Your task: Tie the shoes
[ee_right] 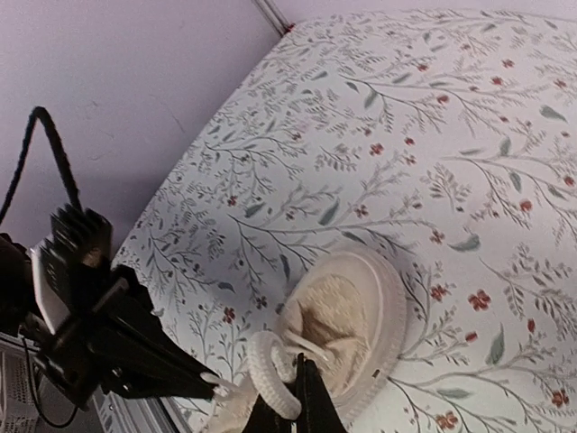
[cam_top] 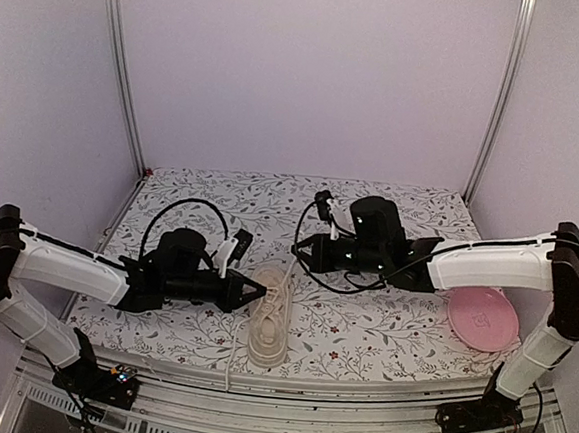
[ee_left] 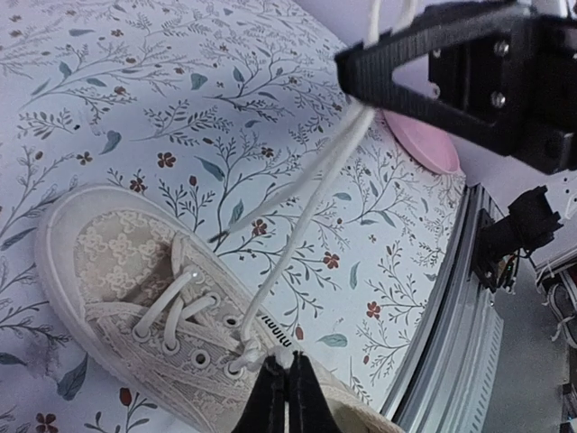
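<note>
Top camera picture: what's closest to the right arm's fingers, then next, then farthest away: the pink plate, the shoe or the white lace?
Starting from the right fingers:
1. The white lace: pinched in them, running down to the shoe.
2. The shoe: just below and left, mid-table near the front edge.
3. The pink plate: far off on the right side, near the right arm's base.

The top external camera looks down from above and behind the arm bases and takes in the whole floral worktop (cam_top: 381,334). Both wrist cameras sit close to the sneaker (ee_left: 117,271). The left one faces the right tool (ee_left: 353,77) at its upper right. The right one faces the left tool (ee_right: 206,386) at its lower left. All three views share the sneaker and its laces (ee_left: 311,212).
</note>
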